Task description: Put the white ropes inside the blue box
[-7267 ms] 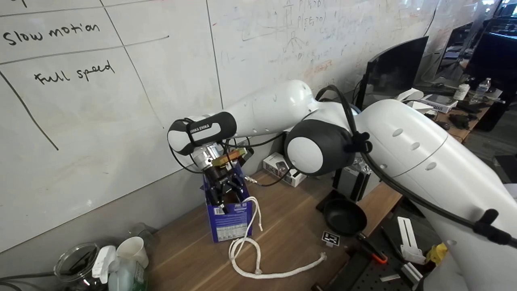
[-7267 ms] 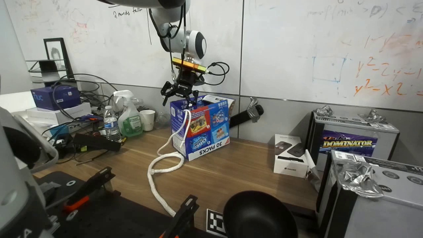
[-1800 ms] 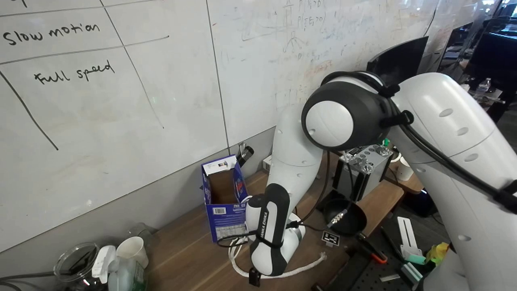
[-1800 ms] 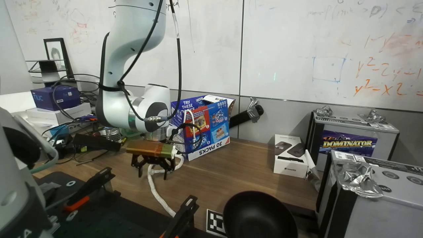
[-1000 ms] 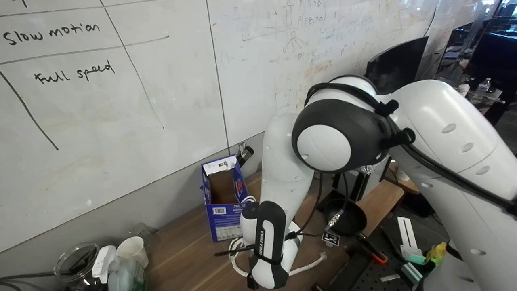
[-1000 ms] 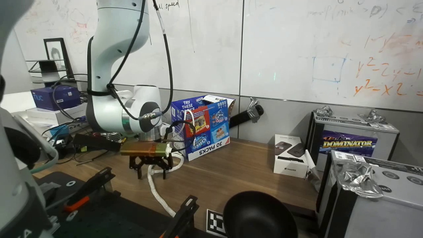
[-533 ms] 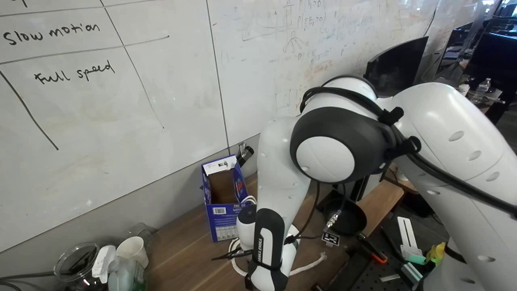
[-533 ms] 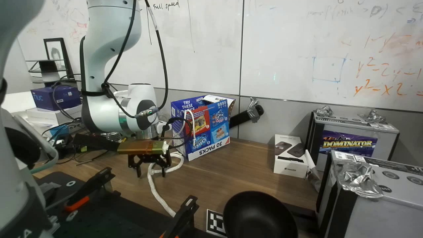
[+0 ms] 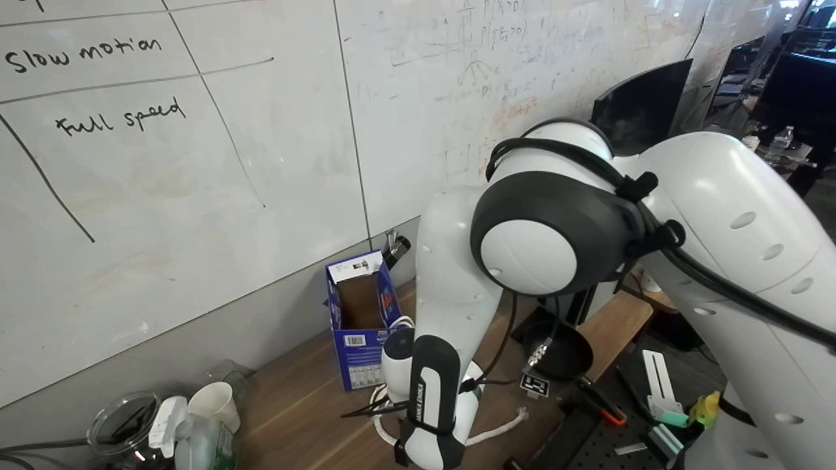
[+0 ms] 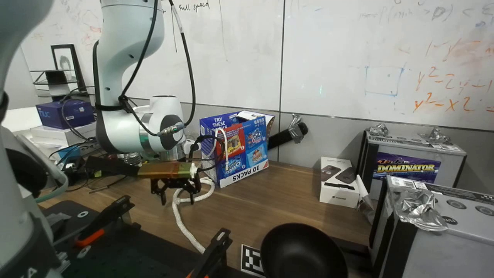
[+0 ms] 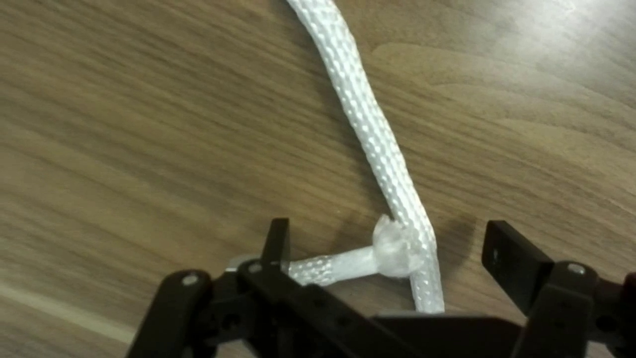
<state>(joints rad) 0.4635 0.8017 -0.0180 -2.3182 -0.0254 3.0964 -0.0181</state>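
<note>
White rope [image 11: 370,127]: nearest length between the fingers [image 11: 516,268], long axis roughly square to their closing line. Fingers parted, nothing gripped; clearance above surface [image 11: 149,149] hard to judge.

White arm [image 9: 530,256], black cable [image 9: 718,279], seemingly black hand [image 11: 387,238]

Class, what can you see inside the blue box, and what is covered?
In an exterior view, the open blue box shows brown inner surfaces. Its panel facing that camera covers the lower part, so anything lying there cannot be seen.
</note>
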